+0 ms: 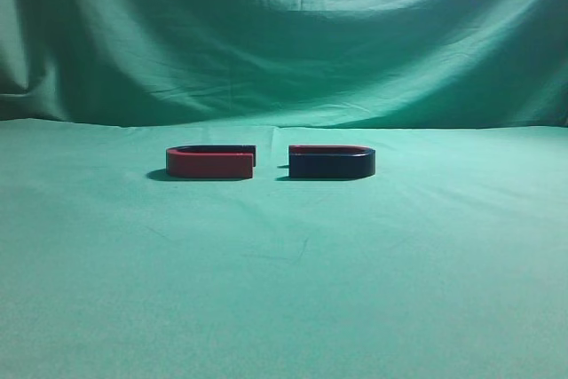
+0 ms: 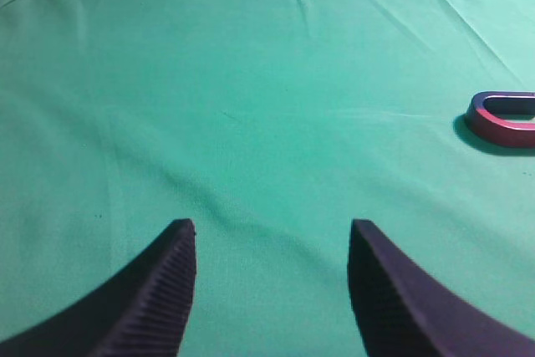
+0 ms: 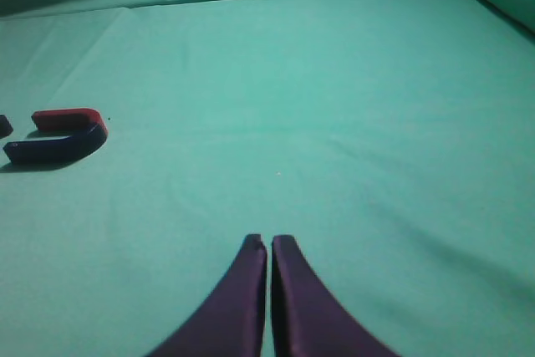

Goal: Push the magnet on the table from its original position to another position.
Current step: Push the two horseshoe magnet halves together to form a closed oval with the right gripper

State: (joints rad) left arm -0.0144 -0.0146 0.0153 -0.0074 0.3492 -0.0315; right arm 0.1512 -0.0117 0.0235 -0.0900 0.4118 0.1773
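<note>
The magnet (image 1: 331, 163), U-shaped with a dark navy side and a thin red rim, lies flat on the green table (image 1: 284, 281) right of centre, its open end facing left. In the right wrist view it (image 3: 57, 138) lies far off to the left of my right gripper (image 3: 269, 244), which is shut on nothing above bare cloth. My left gripper (image 2: 272, 232) is open and empty over bare cloth. Neither gripper shows in the exterior view.
A matching U-shaped magnet with a red side face (image 1: 210, 162) lies just left of the navy one, open ends facing with a small gap. It shows at the right edge of the left wrist view (image 2: 504, 120). A green backdrop (image 1: 284, 33) rises behind the table.
</note>
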